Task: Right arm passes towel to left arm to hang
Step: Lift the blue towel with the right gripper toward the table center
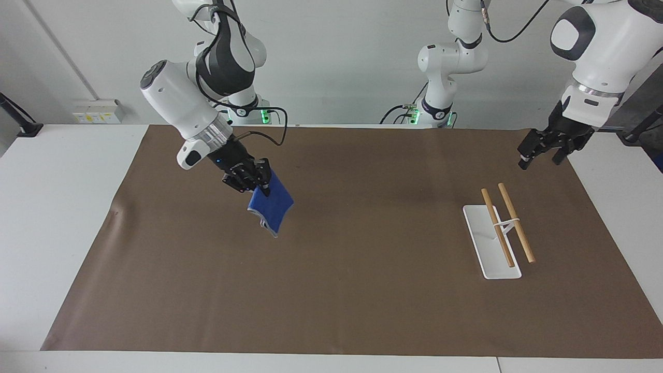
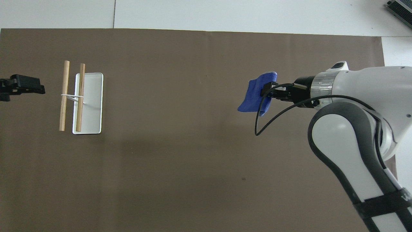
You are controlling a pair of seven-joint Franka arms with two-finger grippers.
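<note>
towel [image 1: 272, 206]: I see soft blue cloth
mat [image 1: 342, 290]: matt brown paper
rack [image 1: 491, 247]: smooth white base, bare wood rods
arms: glossy white plastic

Right arm's up off the counter, forearm slanting down toward the middle, and its tool [image 1: 264, 187] is clamped tight on a corner of the towel [image 1: 272, 207], which hangs free in the air below the fingertips. The wrist is angled so the tool points down and toward the left arm's end. Over at that end the left arm waits, elbow high, its tool [image 1: 540, 154] hanging above the counter's edge with the jaws spread wide.
</note>
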